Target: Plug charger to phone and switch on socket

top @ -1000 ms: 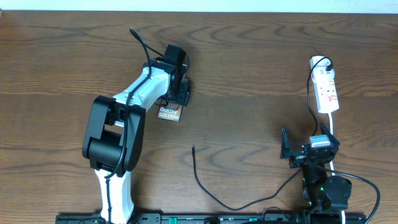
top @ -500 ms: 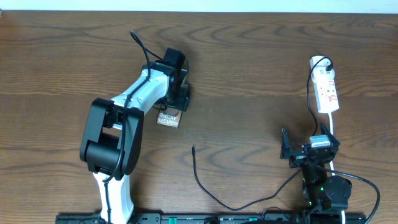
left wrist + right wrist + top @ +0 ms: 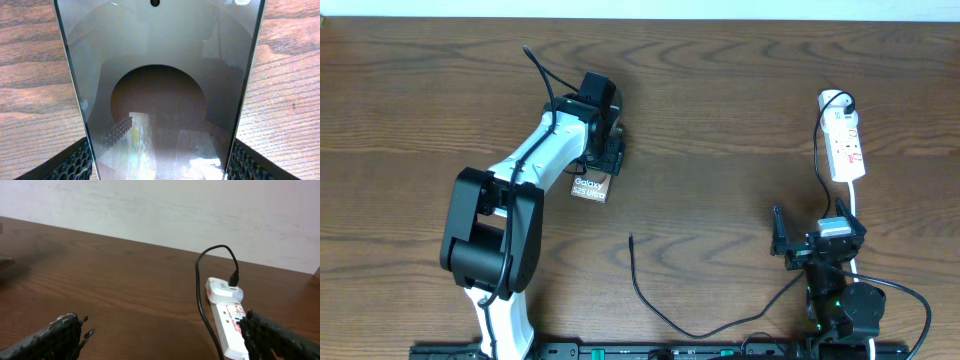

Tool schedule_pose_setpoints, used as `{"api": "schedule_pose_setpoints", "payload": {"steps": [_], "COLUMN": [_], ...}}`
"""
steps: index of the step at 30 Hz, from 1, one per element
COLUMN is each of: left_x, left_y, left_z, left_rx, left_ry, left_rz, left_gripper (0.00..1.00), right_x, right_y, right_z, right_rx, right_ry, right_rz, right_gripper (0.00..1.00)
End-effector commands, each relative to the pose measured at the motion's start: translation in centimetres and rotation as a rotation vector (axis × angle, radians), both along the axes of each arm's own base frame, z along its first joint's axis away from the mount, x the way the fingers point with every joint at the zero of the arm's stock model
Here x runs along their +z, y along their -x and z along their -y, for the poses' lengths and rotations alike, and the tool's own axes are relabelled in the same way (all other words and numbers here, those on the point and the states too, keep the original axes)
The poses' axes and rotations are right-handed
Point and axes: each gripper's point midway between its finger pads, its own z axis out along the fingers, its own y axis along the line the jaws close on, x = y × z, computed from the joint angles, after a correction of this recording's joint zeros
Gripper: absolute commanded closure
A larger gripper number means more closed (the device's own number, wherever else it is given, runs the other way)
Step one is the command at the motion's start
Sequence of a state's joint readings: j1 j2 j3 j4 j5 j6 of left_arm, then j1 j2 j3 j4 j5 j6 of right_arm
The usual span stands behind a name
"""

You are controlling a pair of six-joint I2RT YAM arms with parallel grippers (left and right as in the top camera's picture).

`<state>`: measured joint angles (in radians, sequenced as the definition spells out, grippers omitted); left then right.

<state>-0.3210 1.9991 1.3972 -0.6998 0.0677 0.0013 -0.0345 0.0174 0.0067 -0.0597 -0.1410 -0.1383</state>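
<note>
**Grey-brown phone (image 3: 590, 186) pinched by left gripper (image 3: 605, 158)**

Mesh pads (image 3: 80, 161) press both long edges of the phone, which fills the left wrist view. Its lettered end pokes out of the gripper above the wood table (image 3: 720, 100). The charger (image 3: 631, 245) tip lies loose, apart from the phone, between the arms. The right gripper (image 3: 162, 322) is spread wide and holds nothing, with the socket (image 3: 844, 140) beyond it.

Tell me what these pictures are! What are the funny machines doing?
Those are two robot arms at a wooden table. One picture looks down from above. The other two come from a little camera on each arm's wrist. The left claw holds a phone by its sides, so its camera sees mostly shiny screen. The right claw is wide open and empty. On the table lie a thin black charger cable and a white power strip.
</note>
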Motion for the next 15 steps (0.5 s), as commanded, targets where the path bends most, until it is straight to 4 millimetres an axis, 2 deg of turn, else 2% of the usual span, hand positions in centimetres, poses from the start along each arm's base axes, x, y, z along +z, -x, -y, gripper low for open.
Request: {"api": "schedule_pose_setpoints", "payload": {"steps": [1,9,15], "left_x": [1.53,1.46,0.56], "left_y": [-0.52,-0.78,-0.44], "left_z": [-0.3,-0.28,-0.14], "left_rx": [-0.007,-0.006,0.002], "left_ry": [-0.01,-0.01,0.004], "left_rz": [0.046,0.058,0.052], "left_gripper": [0.93,0.93,0.93], "right_x": [-0.06,-0.06,-0.06], "right_y": [0.03,0.03,0.03], "right_z": [-0.12,-0.12,-0.12], "right_rx": [0.004,0.004,0.004], "right_ry": [-0.011,-0.011,-0.011], "right_rz": [-0.002,-0.002,-0.002], "right_gripper": [0.01,0.01,0.01]}}
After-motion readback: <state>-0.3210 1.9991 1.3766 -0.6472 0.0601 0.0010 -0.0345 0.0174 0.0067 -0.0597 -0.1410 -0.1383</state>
